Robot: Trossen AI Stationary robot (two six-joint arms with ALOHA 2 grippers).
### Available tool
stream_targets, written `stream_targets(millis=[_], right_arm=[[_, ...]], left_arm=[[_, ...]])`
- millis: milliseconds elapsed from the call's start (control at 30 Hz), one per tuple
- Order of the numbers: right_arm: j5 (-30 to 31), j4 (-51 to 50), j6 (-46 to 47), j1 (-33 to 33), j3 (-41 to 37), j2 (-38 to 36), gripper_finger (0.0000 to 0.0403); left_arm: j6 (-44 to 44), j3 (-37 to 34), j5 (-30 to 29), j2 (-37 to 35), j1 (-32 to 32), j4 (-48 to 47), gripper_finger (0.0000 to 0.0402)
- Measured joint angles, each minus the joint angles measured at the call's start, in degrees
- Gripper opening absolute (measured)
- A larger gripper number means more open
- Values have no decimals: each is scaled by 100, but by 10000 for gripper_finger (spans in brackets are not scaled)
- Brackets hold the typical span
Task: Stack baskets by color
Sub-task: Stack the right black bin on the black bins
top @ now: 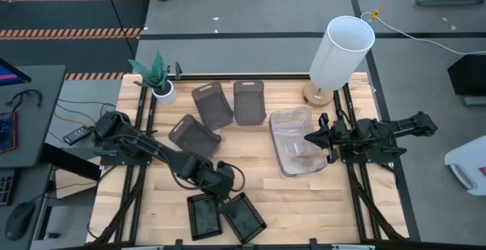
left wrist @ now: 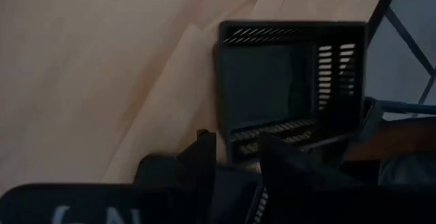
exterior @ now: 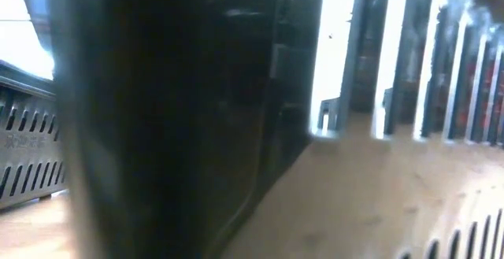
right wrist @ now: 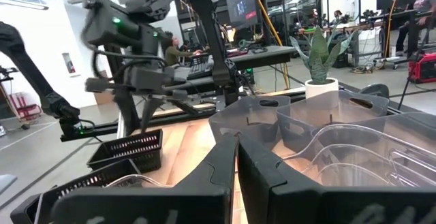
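My left gripper [top: 222, 192] stood near the desk's [top: 319, 204] front edge, partly open above a black basket; another black basket [top: 244, 216] lay beside it. My right gripper [top: 311, 137], closed and empty, hovered over the stacked clear baskets [top: 292, 140].

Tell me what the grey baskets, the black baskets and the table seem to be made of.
Grey baskets: likely smoky translucent plastic; the wood shows through. Black baskets: probably matte opaque plastic with slotted walls. Table: pale wood planks with visible seams, apparently smooth.
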Motion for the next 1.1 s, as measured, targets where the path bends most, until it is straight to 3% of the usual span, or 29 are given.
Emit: stream_targets(millis=[300,400,833,1100], right_arm=[[-1,7,0,1,-1,1,22],[-2,2,0,0,-1,2,22],[-1,2,-1,0,0,1,22],[-2,2,2,0,-1,2,22]], left_arm=[[786,2061,-75,1426,-32,-1695,117],[1040,2364,-194,1683,-26,-1908,121],[1168,1969,-496,1837,72,-1504,228],[1170,1328,-240,1833,103,-905,224]])
